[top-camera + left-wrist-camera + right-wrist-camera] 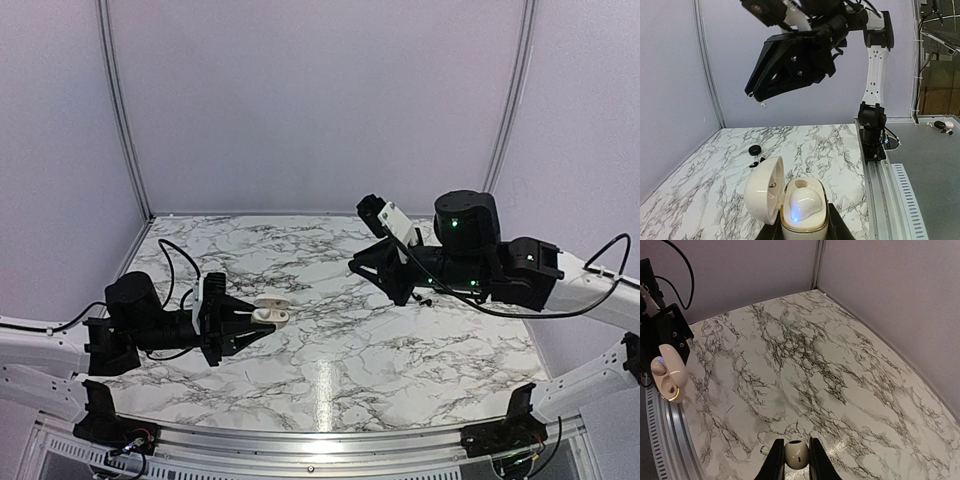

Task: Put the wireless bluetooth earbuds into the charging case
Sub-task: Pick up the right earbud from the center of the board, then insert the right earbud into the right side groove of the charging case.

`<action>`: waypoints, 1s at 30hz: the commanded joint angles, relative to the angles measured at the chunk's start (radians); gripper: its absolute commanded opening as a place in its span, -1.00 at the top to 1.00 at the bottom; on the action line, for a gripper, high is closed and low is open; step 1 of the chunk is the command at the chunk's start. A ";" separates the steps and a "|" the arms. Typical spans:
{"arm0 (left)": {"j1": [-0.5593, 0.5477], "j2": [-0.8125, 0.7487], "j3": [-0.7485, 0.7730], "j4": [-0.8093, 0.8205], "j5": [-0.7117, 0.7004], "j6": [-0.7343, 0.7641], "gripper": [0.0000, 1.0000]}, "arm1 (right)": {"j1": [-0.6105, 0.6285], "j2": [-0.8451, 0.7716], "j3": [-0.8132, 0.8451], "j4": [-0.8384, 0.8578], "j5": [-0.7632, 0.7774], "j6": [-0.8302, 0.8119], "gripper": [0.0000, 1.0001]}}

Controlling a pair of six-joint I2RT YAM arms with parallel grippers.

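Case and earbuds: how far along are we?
Done: case is clamped in the left gripper with its lid open. One earbud looks seated, blue light on.
In hand: second earbud is pinched in the right gripper, held in the air apart from the case.
Left: seat it in the empty socket.

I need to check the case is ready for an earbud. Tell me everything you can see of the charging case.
The charging case is a small cream-white, glossy plastic clamshell with a gold-toned rim. Its lid stands hinged open to one side. Inside, one round well looks empty; beside it a smooth white bulge glows blue. The left end effector is shut on its base, holding it upright above the marble table.
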 commanded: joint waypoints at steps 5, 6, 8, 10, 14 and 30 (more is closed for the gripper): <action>0.004 0.079 0.096 -0.013 -0.068 -0.126 1.00 | 0.188 0.049 0.120 -0.030 0.229 -0.106 0.88; 0.004 0.084 0.100 -0.013 -0.072 -0.138 1.00 | 0.209 0.057 0.128 -0.032 0.255 -0.119 0.88; 0.004 0.089 0.105 -0.013 -0.085 -0.167 1.00 | 0.254 0.070 0.137 -0.028 0.317 -0.144 0.88; 0.004 0.093 0.112 -0.012 -0.091 -0.188 1.00 | 0.302 0.086 0.148 -0.028 0.380 -0.163 0.88; 0.004 0.093 0.116 -0.011 -0.101 -0.214 1.00 | 0.362 0.115 0.154 -0.010 0.518 -0.199 0.89; 0.004 0.120 0.142 -0.010 -0.077 -0.252 1.00 | 0.389 0.182 0.204 0.032 0.569 -0.289 0.89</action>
